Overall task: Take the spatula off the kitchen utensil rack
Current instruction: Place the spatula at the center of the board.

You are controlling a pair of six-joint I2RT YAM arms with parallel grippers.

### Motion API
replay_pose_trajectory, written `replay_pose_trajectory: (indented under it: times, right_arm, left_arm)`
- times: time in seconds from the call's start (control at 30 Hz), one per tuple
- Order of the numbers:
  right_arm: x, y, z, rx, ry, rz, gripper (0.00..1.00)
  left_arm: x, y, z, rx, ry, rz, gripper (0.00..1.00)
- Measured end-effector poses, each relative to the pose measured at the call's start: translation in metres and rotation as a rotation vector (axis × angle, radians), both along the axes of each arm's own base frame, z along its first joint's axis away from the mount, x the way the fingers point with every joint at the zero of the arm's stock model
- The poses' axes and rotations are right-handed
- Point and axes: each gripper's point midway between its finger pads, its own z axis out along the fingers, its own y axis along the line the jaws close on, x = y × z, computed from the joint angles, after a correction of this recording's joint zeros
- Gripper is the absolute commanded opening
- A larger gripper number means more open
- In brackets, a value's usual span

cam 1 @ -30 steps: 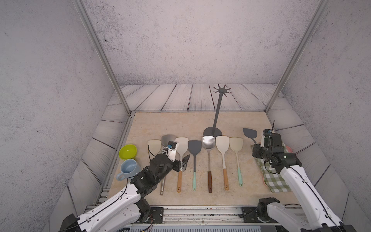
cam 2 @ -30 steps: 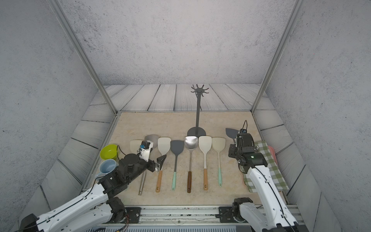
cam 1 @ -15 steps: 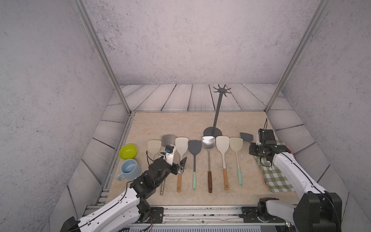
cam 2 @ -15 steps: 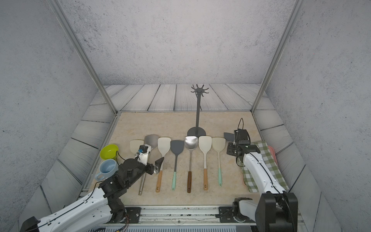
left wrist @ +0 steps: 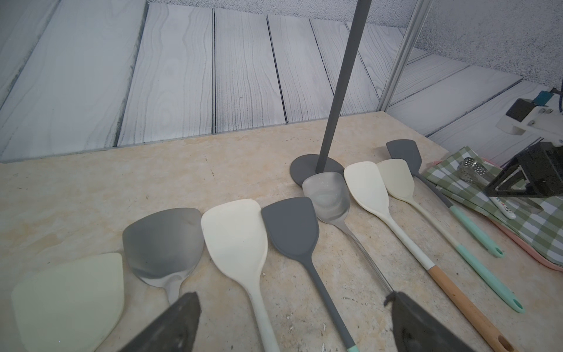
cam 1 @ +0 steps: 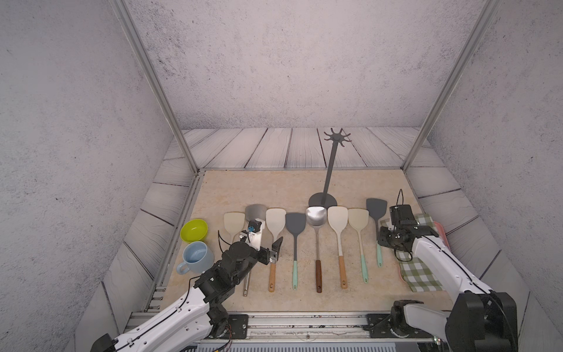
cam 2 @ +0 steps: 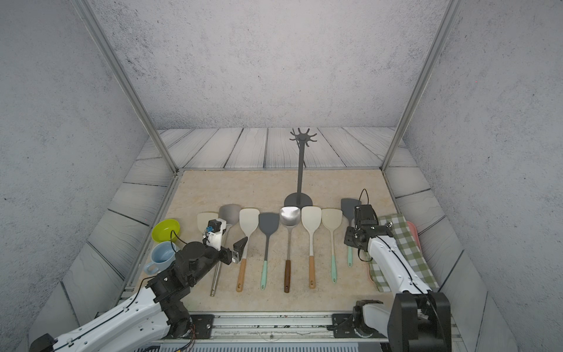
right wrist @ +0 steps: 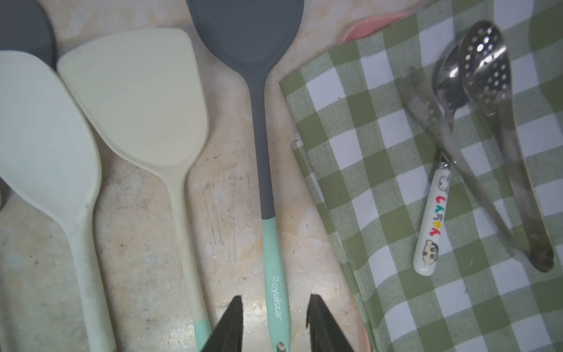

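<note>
Eight spatulas on the surface; kitchen utensil rack bare. We judge set-down done: right tool half-open astride the teal-handled grey spatula, gripping nothing; left tool wide, empty. Next: retreat upward.

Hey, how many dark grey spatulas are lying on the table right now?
2. The middle grey spatula lies fourth from the row's left end; the end grey spatula lies at its right end, beside the checked cloth. None seems hidden.

We have rack at 12 o'clock, behind spatula row. At 9 o'clock: bowl, with mug just in front. At 3 o'clock: cloth, spoons on it, end spatula just beside its edge.
</note>
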Motion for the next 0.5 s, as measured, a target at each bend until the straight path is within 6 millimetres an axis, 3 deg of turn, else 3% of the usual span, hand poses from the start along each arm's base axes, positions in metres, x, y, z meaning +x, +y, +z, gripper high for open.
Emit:
replay_pose_trajectory:
  times: [0.23, 0.5]
  right_arm:
    - [0.001, 0.002, -0.007, 0.018, 0.014, -0.015, 0.53]
    - [0.035, -0.002, -0.030, 0.053, 0.104, -0.023, 0.50]
  left_arm:
    - [0.001, -0.001, -0.003, 0.007, 0.007, 0.000, 0.99]
    - [0.002, -0.002, -0.003, 0.007, 0.006, -0.001, 0.99]
